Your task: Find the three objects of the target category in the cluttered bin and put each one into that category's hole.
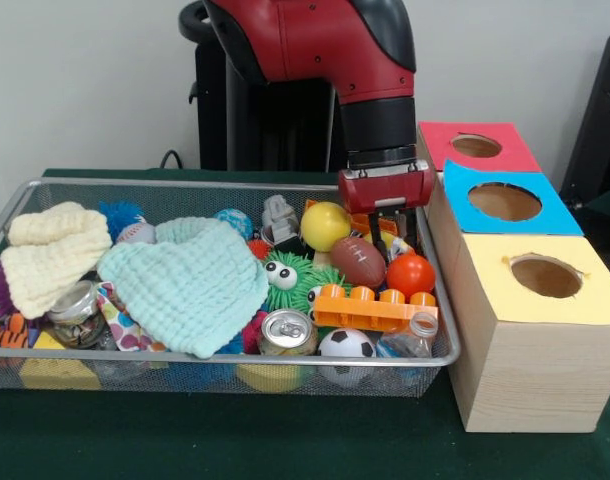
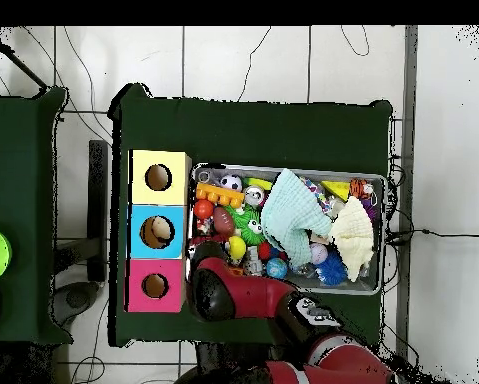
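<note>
Gripper [image 1: 383, 238] hangs low over the right end of the wire basket [image 1: 225, 185], its tips down among a toy football [image 1: 358, 261] and an orange ball [image 1: 411, 274]; it is open. A patterned cloth scrap [image 1: 123, 325] peeks out under the mint cloth [image 1: 190, 282] at the basket's left front. The yellow-topped box's hole [image 1: 546, 276] sits just right of the basket.

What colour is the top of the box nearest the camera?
Yellow top, with a round hole; clearest in the front view.

Your arm [image 1: 325, 45] wears a glossy red shell with black at the joints and a black cylindrical wrist section. Below that sits a silver ring, then a red block-shaped pincer [image 1: 383, 235] body with thin dark fingers [image 1: 374, 232]. From overhead you see rounded red-and-black links.
</note>
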You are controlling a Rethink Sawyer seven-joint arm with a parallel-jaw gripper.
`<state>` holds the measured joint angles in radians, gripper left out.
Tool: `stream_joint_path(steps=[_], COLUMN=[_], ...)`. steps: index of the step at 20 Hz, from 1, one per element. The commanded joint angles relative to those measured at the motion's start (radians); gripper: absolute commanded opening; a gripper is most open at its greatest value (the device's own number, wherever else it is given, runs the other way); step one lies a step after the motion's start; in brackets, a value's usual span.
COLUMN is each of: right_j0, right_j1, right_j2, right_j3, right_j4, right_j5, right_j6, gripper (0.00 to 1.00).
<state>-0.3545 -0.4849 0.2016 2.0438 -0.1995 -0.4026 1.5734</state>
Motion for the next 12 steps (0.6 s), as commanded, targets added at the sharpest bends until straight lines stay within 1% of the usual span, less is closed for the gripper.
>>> stream_joint_path(steps=[1,2,9,11,12], right_j0=[-0.012,-0.013,-0.002,-0.001,-0.004], right_j1=[-0.005,-0.011,-0.022,-0.035,-0.047], right_j2=[0.09,0.095,0.093,0.094,0.1], right_j3=[-0.02,-0.016,-0.013,-0.009,-0.003], right_j4=[-0.007,0.002,0.01,0.019,0.029], right_j5=[0.0,0.023,0.031,0.054,0.083], right_j6=[0.226,0.225,0.217,0.214,0.214], gripper=[0.0,0.0,0.0,0.0,0.0])
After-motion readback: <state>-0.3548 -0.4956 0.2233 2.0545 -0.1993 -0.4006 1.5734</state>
